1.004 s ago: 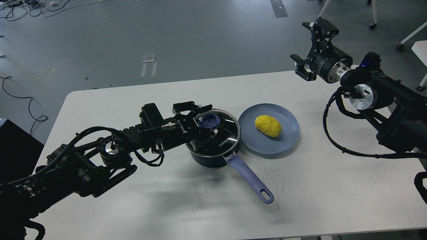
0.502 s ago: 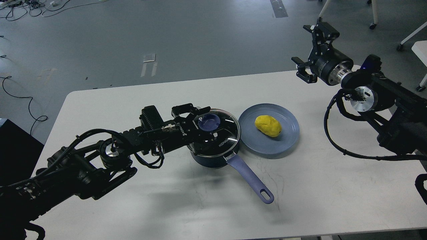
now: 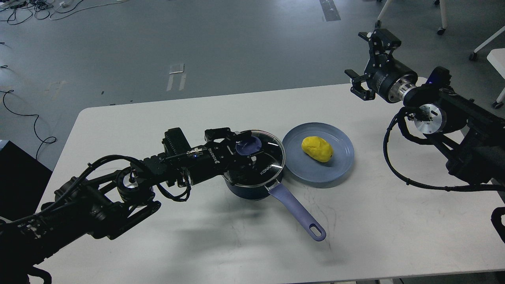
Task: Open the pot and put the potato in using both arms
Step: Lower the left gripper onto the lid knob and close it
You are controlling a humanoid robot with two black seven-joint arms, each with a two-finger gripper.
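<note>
A dark blue pot [image 3: 246, 188] stands mid-table with a glass lid [image 3: 268, 159] on it and a lavender handle [image 3: 298, 215] pointing to the front right. My left gripper [image 3: 241, 149] reaches in from the left, and its fingers press against both sides of the lid's blue knob [image 3: 248, 146]. A yellow potato [image 3: 317, 148] lies on a blue plate [image 3: 339, 167] just right of the pot. My right gripper [image 3: 366, 63] is open and empty, held high over the table's far right edge, well away from the potato.
The white table [image 3: 158, 244] has bare surface in front and to the left. Its far edge runs just behind the plate. Cables lie on the grey floor at the far left, and chair legs stand at the far right.
My left gripper has dropped lower and its fingers have closed in on the lid knob. The pot handle shifted slightly. The right gripper has drifted a little to the right.
</note>
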